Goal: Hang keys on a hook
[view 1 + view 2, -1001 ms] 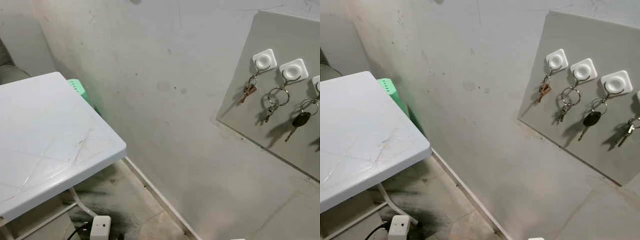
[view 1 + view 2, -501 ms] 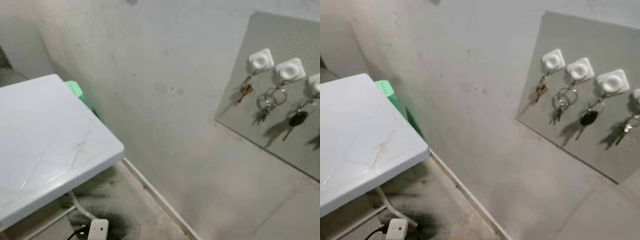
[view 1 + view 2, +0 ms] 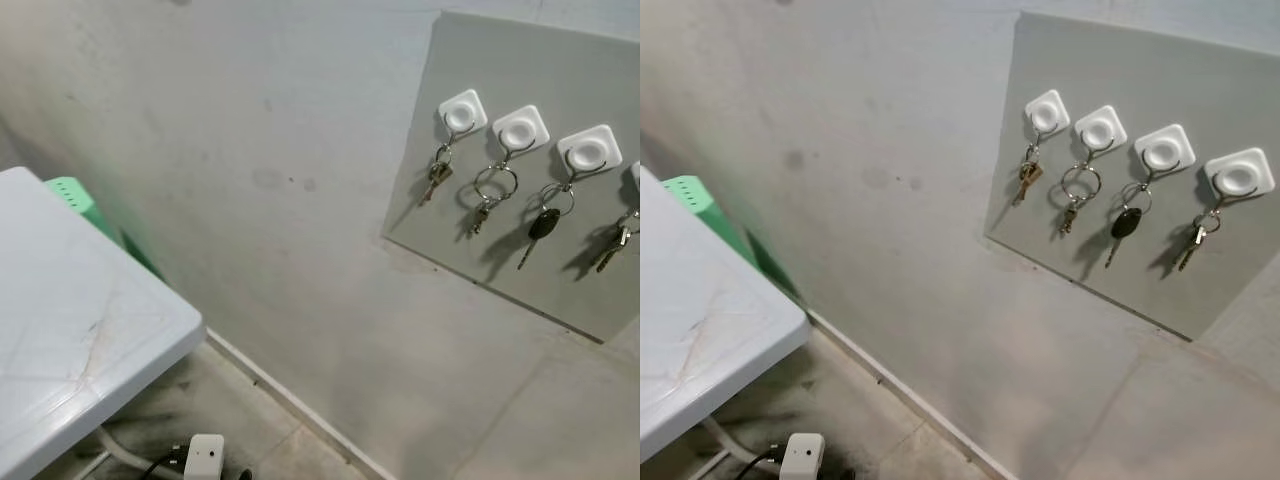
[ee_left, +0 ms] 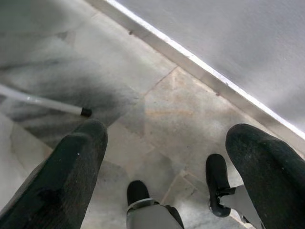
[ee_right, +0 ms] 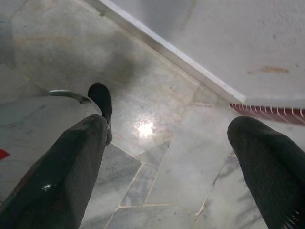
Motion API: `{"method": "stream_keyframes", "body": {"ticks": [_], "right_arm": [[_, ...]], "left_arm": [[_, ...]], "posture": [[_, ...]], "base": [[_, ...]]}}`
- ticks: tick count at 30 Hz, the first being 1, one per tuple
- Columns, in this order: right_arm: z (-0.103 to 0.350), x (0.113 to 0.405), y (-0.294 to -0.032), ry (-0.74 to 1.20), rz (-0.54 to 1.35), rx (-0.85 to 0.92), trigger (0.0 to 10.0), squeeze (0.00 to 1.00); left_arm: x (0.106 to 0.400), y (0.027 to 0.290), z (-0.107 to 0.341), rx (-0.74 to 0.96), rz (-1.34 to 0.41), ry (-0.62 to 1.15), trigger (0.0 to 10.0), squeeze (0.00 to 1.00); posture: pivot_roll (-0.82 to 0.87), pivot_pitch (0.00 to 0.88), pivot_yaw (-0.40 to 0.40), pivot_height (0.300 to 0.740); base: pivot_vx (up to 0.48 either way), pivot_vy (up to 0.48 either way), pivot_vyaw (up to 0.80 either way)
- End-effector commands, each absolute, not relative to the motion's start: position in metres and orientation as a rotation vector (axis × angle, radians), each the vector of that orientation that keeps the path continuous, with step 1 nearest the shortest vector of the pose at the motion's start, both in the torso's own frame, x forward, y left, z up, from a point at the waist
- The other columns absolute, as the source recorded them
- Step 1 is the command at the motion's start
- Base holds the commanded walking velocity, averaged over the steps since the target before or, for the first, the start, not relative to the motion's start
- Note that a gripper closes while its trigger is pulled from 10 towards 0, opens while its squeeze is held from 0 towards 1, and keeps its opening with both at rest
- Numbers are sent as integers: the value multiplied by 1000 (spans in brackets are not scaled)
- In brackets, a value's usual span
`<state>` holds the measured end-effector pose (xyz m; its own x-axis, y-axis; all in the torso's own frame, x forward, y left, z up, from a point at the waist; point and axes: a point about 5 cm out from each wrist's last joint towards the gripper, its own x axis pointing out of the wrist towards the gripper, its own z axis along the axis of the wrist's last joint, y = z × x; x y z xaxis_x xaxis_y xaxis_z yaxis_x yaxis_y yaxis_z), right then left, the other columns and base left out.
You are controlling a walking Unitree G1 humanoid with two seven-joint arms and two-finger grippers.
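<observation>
A grey board [image 3: 1120,60] hangs on the wall at the upper right. Several white square hooks sit on it in a slanted row, from the first hook [image 3: 1047,110] to the last hook [image 3: 1238,173]. A set of keys hangs from each: brass keys [image 3: 1026,175], a big ring with a small key [image 3: 1076,188], a black-headed key [image 3: 1124,222] and silver keys [image 3: 1196,236]. My left gripper [image 4: 167,143] hangs open over the floor, nothing between its fingers. My right gripper [image 5: 169,138] is open too, holding nothing.
A white table [image 3: 70,340] fills the lower left, with a green plastic thing [image 3: 75,195] behind it by the wall. A white part of my left arm shows above the stone floor. A baseboard [image 3: 290,400] runs along the wall. My feet [image 4: 217,183] stand on the floor.
The camera has swung to the right: the board now sits further left in the picture with its last hook in sight, and less of the table shows. Nothing itself has moved.
</observation>
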<state>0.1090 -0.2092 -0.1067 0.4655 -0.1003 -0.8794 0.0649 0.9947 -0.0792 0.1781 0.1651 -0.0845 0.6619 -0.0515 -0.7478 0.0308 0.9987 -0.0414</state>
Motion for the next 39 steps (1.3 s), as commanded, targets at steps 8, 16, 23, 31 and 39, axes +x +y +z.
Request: {"method": "stream_keyframes", "body": {"ticks": [8,16,23,31,39], "right_arm": [[-107,107,-210,1093,-113,-22,10000,0],[-108,105,-211,1098,-120,-17,10000,0],[-108,104,-212,1099,-122,-15,10000,0],[-108,104,-213,1100,-126,-12,10000,0],[-108,103,-213,1101,-128,-11,10000,0]], "left_arm": [[178,166,-85,-13,-53,851,10000,0],[175,165,-86,-18,-46,858,10000,0],[174,165,-87,-16,-50,860,10000,0],[174,164,-87,-20,-54,862,10000,0],[174,164,-87,-7,-49,864,10000,0]], "posture": [[-14,0,-25,740],[-13,0,-30,740],[-12,0,-30,740],[-12,0,-32,740],[-11,0,-36,740]], "base": [[0,0,-719],[0,0,-718],[0,0,-709],[0,-224,-709],[0,-480,-703]]}}
